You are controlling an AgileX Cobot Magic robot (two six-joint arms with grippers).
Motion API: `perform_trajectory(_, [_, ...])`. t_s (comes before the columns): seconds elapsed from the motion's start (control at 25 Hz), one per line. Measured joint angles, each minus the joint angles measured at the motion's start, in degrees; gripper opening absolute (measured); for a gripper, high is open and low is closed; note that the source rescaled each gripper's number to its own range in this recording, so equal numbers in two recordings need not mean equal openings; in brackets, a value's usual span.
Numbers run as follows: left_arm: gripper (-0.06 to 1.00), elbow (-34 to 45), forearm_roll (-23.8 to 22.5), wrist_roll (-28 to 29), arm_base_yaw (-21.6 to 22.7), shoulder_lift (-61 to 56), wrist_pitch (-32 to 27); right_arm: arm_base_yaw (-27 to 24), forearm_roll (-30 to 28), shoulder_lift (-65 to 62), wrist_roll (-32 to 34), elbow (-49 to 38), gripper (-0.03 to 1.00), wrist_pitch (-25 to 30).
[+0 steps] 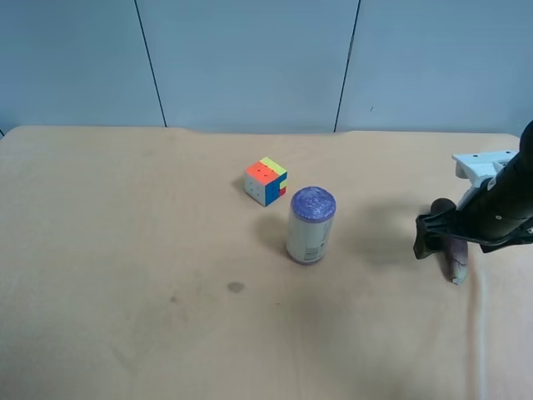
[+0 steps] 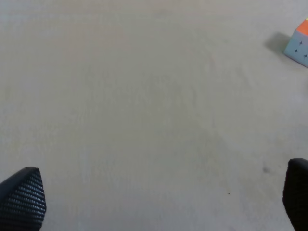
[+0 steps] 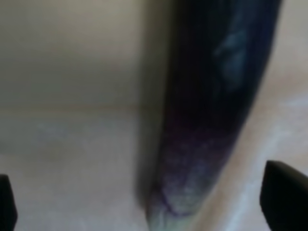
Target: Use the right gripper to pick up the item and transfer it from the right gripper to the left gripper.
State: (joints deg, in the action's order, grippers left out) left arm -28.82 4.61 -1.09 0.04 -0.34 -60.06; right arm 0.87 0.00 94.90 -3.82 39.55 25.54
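a table [image 1: 125,275] under tan cloth, seen from the high camera: a puzzle cube [image 1: 266,182] sits just behind and to the left of a standing can [image 1: 311,225]. the can is the only container here, and its purple lid is on, so its contents cannot be seen. well to the right of the can lies the eggplant [image 1: 455,260], flat on the cloth. its long axis runs from the back of the table toward the front, pale stem end nearest the front edge. the right gripper [image 1: 431,236] hangs low directly over it, fingers spread wide and closed on nothing. from the right wrist camera the eggplant [image 3: 211,106] runs lengthwise through the gap of the right gripper [image 3: 144,204], so the fingers [image 3: 284,192] stand either side of its narrow width. it sits closer to one tip than the other, and this close view is blurred. whether the tips touch the cloth cannot be told. the left gripper [image 2: 159,197] is outside the high camera's picture. its own camera shows its fingers wide apart over bare cloth, holding nothing, with the puzzle cube [image 2: 299,42] at the edge of view. the right arm is plainly the nearer to the eggplant, and the pickup looks to turn on closing squarely across that slim body.
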Motion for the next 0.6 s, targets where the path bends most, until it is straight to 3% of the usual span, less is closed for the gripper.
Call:
perform_trajectory(0.24, [1.00, 0.00, 0.00, 0.00, 0.00, 0.00, 0.00, 0.31, 0.83, 0.49, 0.05, -0.93, 1.00, 1.73])
perform_trajectory(0.6, [1.00, 0.00, 0.00, 0.00, 0.00, 0.00, 0.00, 0.31, 0.83, 0.49, 0.07, -7.48, 0.97, -5.64])
